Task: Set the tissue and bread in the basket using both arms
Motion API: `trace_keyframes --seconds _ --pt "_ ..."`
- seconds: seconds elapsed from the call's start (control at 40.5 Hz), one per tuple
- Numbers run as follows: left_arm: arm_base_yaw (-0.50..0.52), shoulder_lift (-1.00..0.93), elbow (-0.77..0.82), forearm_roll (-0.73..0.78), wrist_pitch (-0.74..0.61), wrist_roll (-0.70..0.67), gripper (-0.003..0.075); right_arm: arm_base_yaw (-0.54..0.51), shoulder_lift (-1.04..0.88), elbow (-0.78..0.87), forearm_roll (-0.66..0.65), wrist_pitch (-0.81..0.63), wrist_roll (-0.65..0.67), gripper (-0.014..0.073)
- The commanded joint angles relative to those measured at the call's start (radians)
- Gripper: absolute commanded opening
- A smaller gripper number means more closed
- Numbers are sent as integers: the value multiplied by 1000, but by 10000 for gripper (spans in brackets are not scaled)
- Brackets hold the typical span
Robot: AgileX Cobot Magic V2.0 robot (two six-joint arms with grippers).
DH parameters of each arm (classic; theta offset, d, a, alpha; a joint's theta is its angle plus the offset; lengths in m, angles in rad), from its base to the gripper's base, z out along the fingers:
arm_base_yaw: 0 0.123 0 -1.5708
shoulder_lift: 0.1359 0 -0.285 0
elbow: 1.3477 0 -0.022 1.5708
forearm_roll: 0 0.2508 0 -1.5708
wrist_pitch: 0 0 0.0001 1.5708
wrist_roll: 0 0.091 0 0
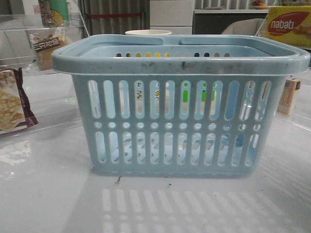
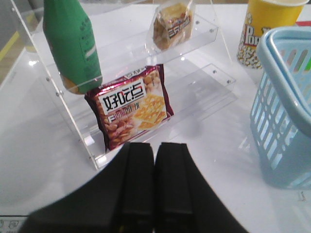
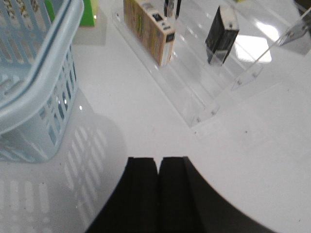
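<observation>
The light-blue basket stands in the middle of the table; it also shows in the left wrist view and the right wrist view. The bread, a clear packet with a dark label, leans on the upper step of a clear acrylic shelf; it also shows in the front view. The tissue, a black pack, stands on another acrylic shelf. My left gripper is shut and empty, short of the bread's shelf. My right gripper is shut and empty, short of the tissue's shelf. Neither gripper shows in the front view.
A maroon-edged cracker packet and a green bottle share the bread's shelf. A yellow popcorn cup stands behind the basket. A tan carton stands near the tissue. A yellow nabati box sits at the back right.
</observation>
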Motion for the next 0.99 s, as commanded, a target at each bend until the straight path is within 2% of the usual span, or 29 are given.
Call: trace_keyframes --seconds 0.0,0.148,0.222,0.395,0.618,0.717,0.964 --pt "-4 31 -20 8 -71 -2 160 -1 47 -20 -17 -56 -1 145" --pt "-4 45 -20 10 -100 1 420 -1 114 -19 -17 -66 -1 444" --pt "-4 48 -20 10 -116 5 523 -1 140 -22 -20 -81 -1 521" --pt "-23 54 -20 -26 -122 64 527 -62 249 -99 -20 -92 11 526" --pt "-126 54 -20 -39 -122 81 527 -196 461 -291 -9 -91 11 526" --pt "-163 54 -20 -39 -122 81 527 -209 578 -382 -7 -90 11 517" --pt "-170 54 -20 -39 -122 81 527 -209 872 -621 -21 -59 -31 517"
